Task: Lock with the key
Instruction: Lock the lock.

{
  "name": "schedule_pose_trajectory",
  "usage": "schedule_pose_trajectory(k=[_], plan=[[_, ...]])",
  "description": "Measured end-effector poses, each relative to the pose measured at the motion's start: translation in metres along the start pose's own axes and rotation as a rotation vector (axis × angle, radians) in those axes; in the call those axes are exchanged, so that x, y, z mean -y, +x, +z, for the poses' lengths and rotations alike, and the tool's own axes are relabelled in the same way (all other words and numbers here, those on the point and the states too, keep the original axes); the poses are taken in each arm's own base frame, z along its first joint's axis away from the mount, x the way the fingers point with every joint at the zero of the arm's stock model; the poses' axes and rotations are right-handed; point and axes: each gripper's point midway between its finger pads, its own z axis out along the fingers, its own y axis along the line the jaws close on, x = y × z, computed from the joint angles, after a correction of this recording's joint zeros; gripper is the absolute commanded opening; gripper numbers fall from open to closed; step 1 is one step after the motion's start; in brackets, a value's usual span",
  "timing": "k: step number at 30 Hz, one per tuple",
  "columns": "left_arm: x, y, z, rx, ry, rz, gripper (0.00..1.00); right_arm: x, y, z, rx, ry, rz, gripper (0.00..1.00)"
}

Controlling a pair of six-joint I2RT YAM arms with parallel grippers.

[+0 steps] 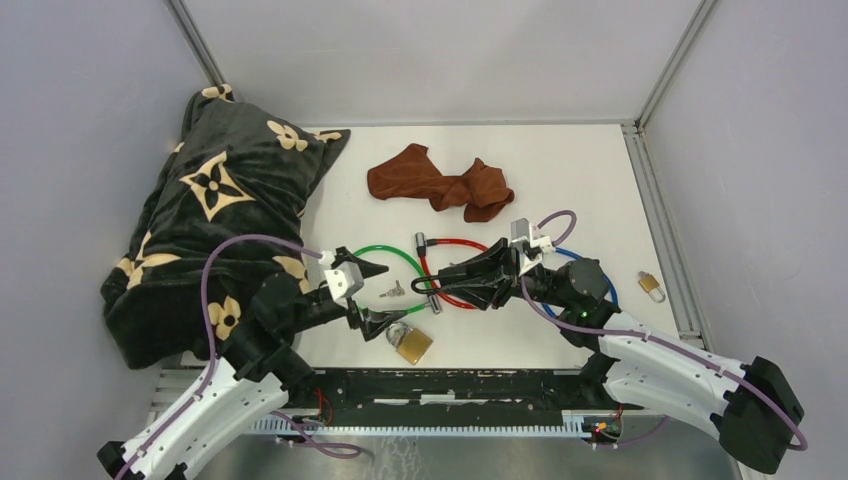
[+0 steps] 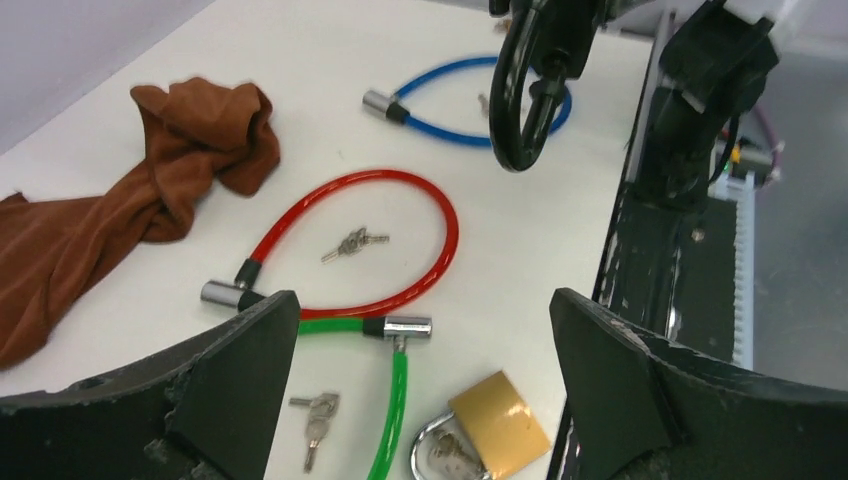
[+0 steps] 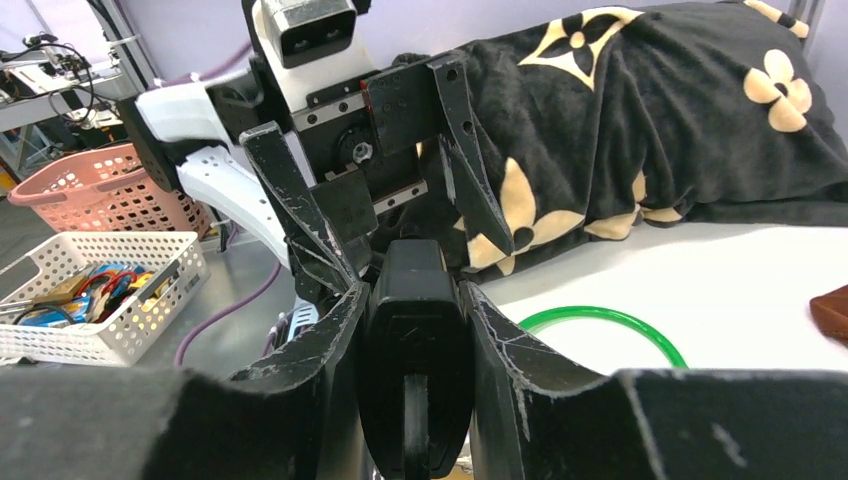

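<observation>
My right gripper (image 3: 415, 300) is shut on a black lock (image 3: 415, 340), held above the table; its black loop (image 2: 525, 110) hangs at the top of the left wrist view. My left gripper (image 2: 420, 300) stands wide open and holds nothing. Below it lie a small bunch of keys (image 2: 318, 420), a brass padlock (image 2: 497, 425) and the green cable lock (image 2: 395, 400). Another key bunch (image 2: 355, 242) lies inside the red cable lock (image 2: 450, 230). From above, the left gripper (image 1: 385, 293) faces the right gripper (image 1: 445, 283) across the keys (image 1: 393, 292).
A blue cable lock (image 2: 440, 130) lies to the right of the red one. A brown cloth (image 1: 440, 185) sits at the back, a black flowered blanket (image 1: 220, 200) on the left, and a small padlock (image 1: 651, 286) on the right. Off the table stand a white basket (image 3: 100, 300) and a pink one (image 3: 100, 180).
</observation>
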Motion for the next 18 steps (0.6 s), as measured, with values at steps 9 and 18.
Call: schedule_pose_trajectory(k=[9,18], plan=[[0.008,-0.001,-0.021,-0.209,0.108,0.223,0.45,0.006,-0.006,-0.001,0.005,0.038,-0.026,0.00],[0.018,-0.019,-0.037,-0.062,0.093,0.290,1.00,0.006,-0.009,-0.001,0.009,0.045,-0.042,0.00]])
